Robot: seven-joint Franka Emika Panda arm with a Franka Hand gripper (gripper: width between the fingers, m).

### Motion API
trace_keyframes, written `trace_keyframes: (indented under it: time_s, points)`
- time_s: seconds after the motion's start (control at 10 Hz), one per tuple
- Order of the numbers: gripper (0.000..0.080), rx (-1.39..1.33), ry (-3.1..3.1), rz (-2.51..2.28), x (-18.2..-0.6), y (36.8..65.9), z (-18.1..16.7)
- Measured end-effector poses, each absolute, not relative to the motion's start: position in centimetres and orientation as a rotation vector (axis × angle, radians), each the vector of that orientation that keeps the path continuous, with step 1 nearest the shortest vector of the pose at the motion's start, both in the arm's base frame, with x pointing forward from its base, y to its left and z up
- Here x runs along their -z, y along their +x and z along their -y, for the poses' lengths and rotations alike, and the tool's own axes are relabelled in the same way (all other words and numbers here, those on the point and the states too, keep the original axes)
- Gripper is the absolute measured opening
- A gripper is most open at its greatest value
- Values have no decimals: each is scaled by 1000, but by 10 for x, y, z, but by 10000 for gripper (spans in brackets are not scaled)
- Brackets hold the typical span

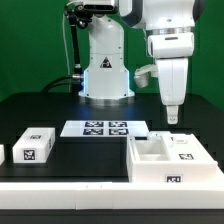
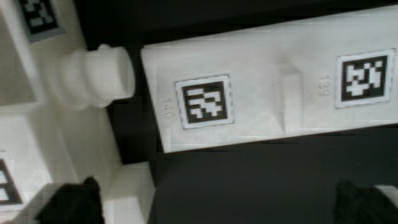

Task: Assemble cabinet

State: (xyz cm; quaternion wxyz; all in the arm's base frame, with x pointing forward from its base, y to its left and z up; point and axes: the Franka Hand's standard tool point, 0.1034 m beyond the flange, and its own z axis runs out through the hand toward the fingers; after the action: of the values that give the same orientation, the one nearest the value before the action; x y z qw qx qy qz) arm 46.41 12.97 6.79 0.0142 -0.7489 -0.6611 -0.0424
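The pincer [image 1: 172, 118] hangs above the far side of the box [image 1: 150, 175] and clear of it. In the wrist view its fingertips [image 2: 71, 200] stand wide apart with nothing between them. The box rests on the bench [image 1: 90, 160]. The marker board [image 1: 104, 128] lies just behind the box, toward the exterior view's left, and a smaller tagged panel [image 1: 35, 146] sits well apart from the box on that same side. The step in hand looks like the approach for a grasp on the box. The wrist view shows a tagged white face and a short round peg [image 2: 89, 75] to its left. A good descent goes straight down and keeps off the peg. The fingers should straddle one wall evenly and close only once both pads flank it, or the box may twist or slide.
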Motion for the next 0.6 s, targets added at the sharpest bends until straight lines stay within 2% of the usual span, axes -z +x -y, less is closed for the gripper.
trace_keyframes:
  time_s: [0.5,0.6]
  points:
    - [649,187,-2266,2095,-33,431,-127]
    - [649,182,-2268,2090,-32,431,-126]
